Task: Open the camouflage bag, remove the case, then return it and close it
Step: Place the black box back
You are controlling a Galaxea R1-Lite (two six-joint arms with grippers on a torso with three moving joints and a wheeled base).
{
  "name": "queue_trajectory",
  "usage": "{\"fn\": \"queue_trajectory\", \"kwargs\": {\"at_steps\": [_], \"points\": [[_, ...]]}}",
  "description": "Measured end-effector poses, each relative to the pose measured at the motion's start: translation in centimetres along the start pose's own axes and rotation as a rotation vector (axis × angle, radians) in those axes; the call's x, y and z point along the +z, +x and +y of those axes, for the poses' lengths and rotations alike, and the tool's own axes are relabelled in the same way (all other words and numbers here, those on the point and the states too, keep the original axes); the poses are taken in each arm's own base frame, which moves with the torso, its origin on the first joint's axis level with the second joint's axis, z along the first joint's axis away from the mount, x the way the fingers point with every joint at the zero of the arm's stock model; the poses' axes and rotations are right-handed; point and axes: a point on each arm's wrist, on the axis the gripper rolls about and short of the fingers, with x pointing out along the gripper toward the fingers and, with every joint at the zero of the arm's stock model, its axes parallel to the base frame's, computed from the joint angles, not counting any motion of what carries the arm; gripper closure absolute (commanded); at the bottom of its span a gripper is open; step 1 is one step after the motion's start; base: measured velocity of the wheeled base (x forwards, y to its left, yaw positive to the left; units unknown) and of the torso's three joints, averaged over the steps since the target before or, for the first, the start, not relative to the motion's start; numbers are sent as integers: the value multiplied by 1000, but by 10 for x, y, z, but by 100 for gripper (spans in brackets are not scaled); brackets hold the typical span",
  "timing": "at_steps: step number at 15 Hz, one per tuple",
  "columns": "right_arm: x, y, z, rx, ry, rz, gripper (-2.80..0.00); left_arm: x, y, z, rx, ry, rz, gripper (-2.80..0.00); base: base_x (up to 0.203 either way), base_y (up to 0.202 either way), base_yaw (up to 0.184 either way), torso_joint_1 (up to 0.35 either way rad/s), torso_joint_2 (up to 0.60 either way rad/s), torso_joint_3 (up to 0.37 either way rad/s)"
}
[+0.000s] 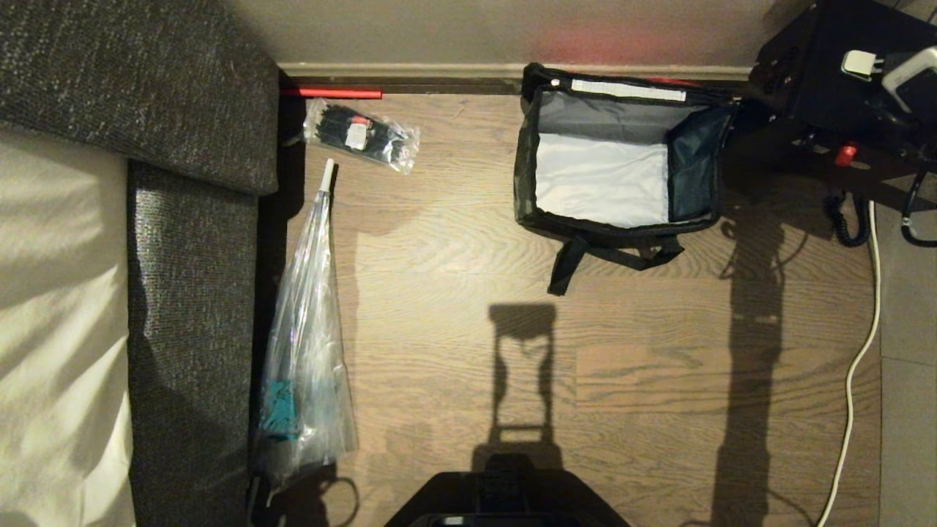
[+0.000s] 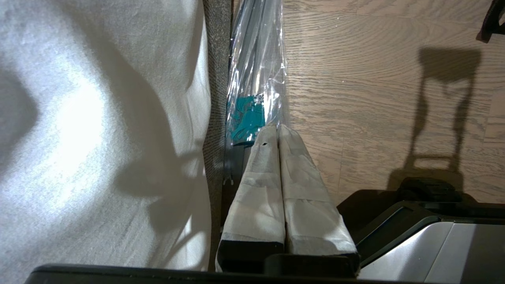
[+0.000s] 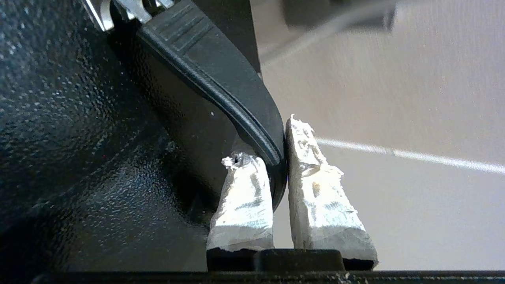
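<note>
Head view: camouflage bag (image 1: 622, 172) sits open on the wood floor (image 1: 454, 293) against the wall, lid folded back, pale lining exposed, nothing visible inside. Black strap trails onto the floor at its near side. The case (image 1: 827, 66) is out of the bag, top right corner of the view, just beside the bag's right end; whether it touches the floor can't be told. A whitish bit shows on its top. White cable (image 1: 853, 366) runs down the right side. Left side: grey sofa (image 1: 183, 293) with a white sheet (image 1: 51, 329); a clear plastic-wrapped long item (image 1: 307, 351) lies along the sofa edge, and a small clear packet of black parts (image 1: 362, 135) sits near the wall with a red strip (image 1: 333, 93) beside it. Robot base (image 1: 505, 498) at bottom centre. Neither gripper shows here.

Left wrist view: left gripper (image 2: 278, 128) parked low next to the base, white-taped fingers pressed together, holding nothing. It hangs over the near end of the plastic-wrapped item.

Right wrist view: right gripper (image 3: 282, 157) is clamped narrow on the case's curved black handle (image 3: 221, 83), handle edge pinched between the two taped fingers. Textured black case body fills the frame beside it.
</note>
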Motion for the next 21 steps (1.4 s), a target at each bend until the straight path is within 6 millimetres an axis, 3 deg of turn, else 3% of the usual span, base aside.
{"fn": "queue_trajectory", "kwargs": {"at_steps": [4,13,21], "points": [[25,-3,-4,3,19,-59,0,0,0,0,0,0,0,0,0,0,0,0,0,0],[50,-11,-17,23,55,-106,0,0,0,0,0,0,0,0,0,0,0,0,0,0],[95,-30,-19,95,132,-131,0,0,0,0,0,-1,0,0,0,0,0,0,0,0]]}}
